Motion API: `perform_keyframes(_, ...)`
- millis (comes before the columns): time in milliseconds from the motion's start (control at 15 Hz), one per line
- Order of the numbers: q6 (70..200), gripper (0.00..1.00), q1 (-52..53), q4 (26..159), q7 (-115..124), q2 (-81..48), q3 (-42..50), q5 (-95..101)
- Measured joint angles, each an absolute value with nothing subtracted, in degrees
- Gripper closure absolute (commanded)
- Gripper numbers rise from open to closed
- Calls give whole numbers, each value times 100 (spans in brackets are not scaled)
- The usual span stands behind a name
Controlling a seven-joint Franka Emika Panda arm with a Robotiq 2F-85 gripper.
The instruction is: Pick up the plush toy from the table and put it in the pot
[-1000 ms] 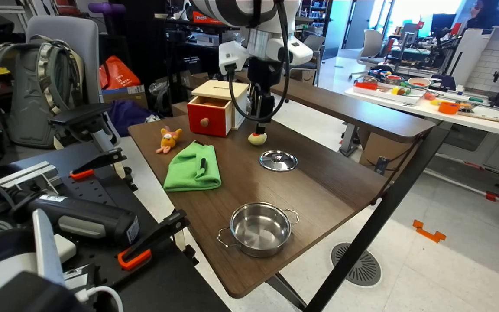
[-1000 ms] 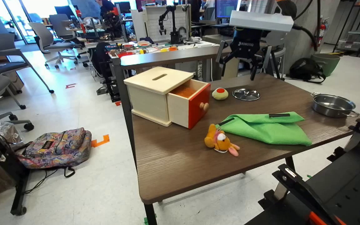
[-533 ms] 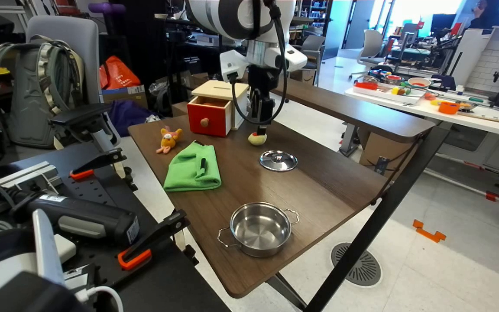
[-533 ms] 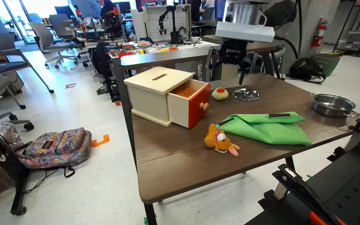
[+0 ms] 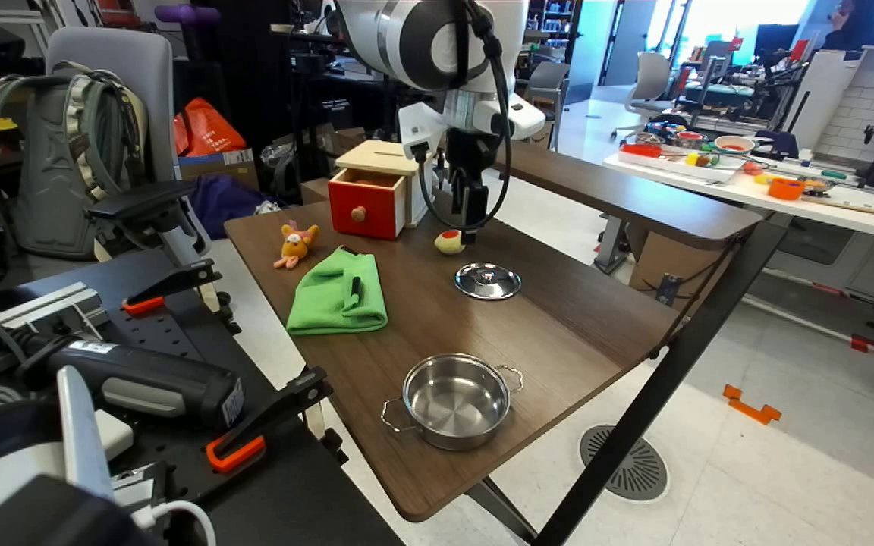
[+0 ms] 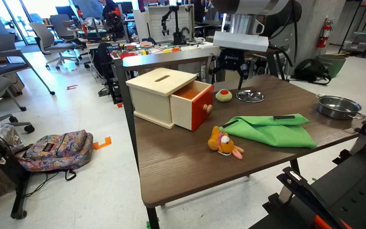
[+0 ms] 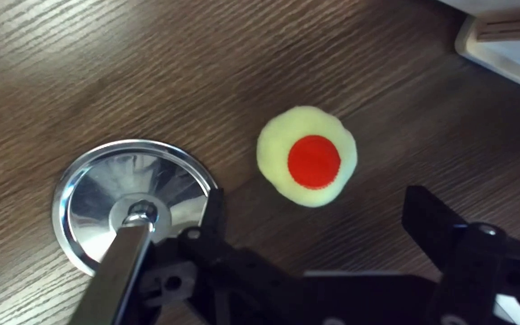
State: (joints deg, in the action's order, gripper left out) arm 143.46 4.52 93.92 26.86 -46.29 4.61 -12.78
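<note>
Lower and closer to the plush toy [image 7: 307, 157] since the earlier frame, your Robotiq gripper [image 7: 315, 197] hangs with fingers [image 7: 215, 212] spread, holding nothing. Pale yellow with a red spot, the toy lies on the table [image 5: 551, 349] between the wooden box [image 6: 164, 97], near one end edge, and the steel lid [image 5: 487, 281]; the two-handled pot [image 5: 456, 406] stands by a corner at the opposite end. One finger overlaps the lid's rim in the wrist view, contact unclear: descend there and you may shove it. Squeeze now and you probably miss, the toy sitting ahead of the fingertips. Too shallow a pinch could let it slip before that corner.
</note>
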Motion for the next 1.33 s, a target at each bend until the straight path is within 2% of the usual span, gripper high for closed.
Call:
perform_keyframes(67,14345,0,462,9351,2699,-4680,464,-1275)
perform_keyframes(133,14344,25,478,9322,2716,-4729,469,-1272)
perform_keyframes(200,14344,28,499,9303,2731,-4772,477,-1268)
perform_keyframes(600,14271,75,581,9208,2770,-4966,499,-1260)
perform_keyframes(867,14156,100,593,9164,2775,-4958,512,-1257)
perform_keyframes(1000,14108,95,598,9196,2774,-4897,497,-1257)
perform_keyframes(1067,14100,98,602,9256,2762,-4828,486,-1257)
perform_keyframes(1333,14109,96,603,9941,2562,-4187,462,-1257)
